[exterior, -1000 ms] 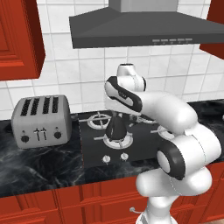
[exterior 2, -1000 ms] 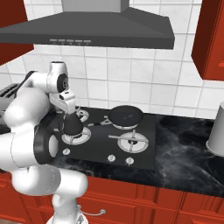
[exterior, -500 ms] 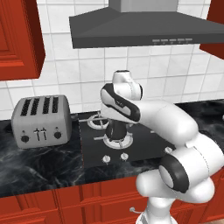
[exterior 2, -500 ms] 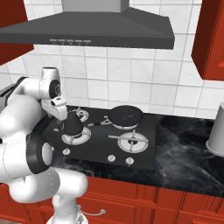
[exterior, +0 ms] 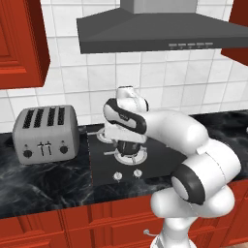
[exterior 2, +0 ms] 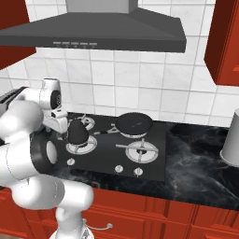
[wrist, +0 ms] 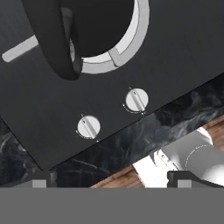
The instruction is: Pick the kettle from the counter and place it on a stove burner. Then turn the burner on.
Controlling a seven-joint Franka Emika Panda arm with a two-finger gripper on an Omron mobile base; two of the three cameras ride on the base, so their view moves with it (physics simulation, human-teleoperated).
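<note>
Swung lower, the gripper (wrist: 109,177) hangs released above two knobs (wrist: 137,99); kettle (exterior 2: 77,131) sits on the front-left burner (exterior 2: 80,146); ignition remains.

Two base cameras behind the arm, one on the hand.
The left base view looks forward and down at the stove (exterior: 145,157) from the toaster (exterior: 46,133) side; the right base view faces the same stove (exterior 2: 154,149) from the other side. Both share the kettle (exterior 2: 76,131). The hand view looks close down on two knobs (wrist: 137,99) and the counter (wrist: 109,155) edge.
</note>
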